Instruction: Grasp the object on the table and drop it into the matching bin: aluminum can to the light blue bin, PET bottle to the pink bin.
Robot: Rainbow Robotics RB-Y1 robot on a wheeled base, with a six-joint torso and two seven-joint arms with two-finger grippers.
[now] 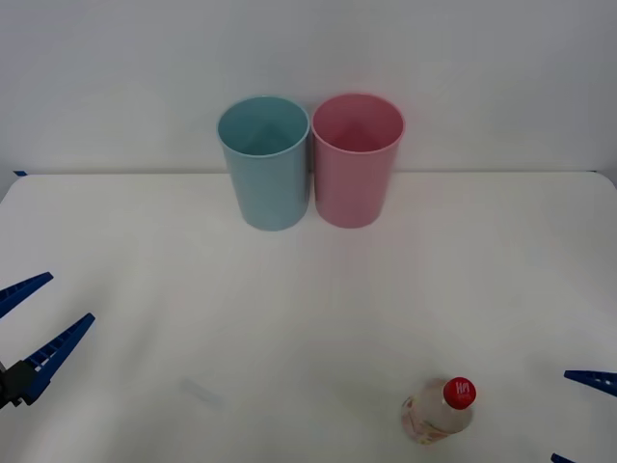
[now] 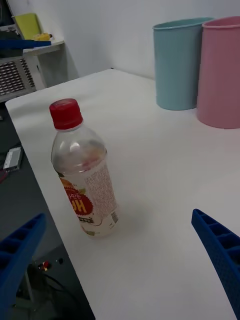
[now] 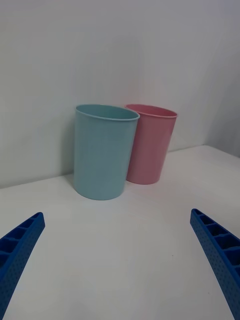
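Side by side at the far edge of the desk [image 1: 145, 289]: light blue bin [image 1: 264, 162] and pink bin [image 1: 356, 159], upright, touching or nearly so, insides apparently bare. Near the front edge, well apart from both: PET bottle [image 1: 440, 412], upright, red cap on, seemingly empty. Left hand [image 1: 27, 323] spread wide at the left. Right hand [image 2: 120, 260] spread too, just beside the bottle, gripping nothing.

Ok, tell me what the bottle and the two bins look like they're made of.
The bottle: clear thin plastic, glossy, since you can see through it; red plastic cap, printed label. The pink bin and the light blue bin: opaque plastic by the look, smooth with a soft sheen, thin rolled rims.
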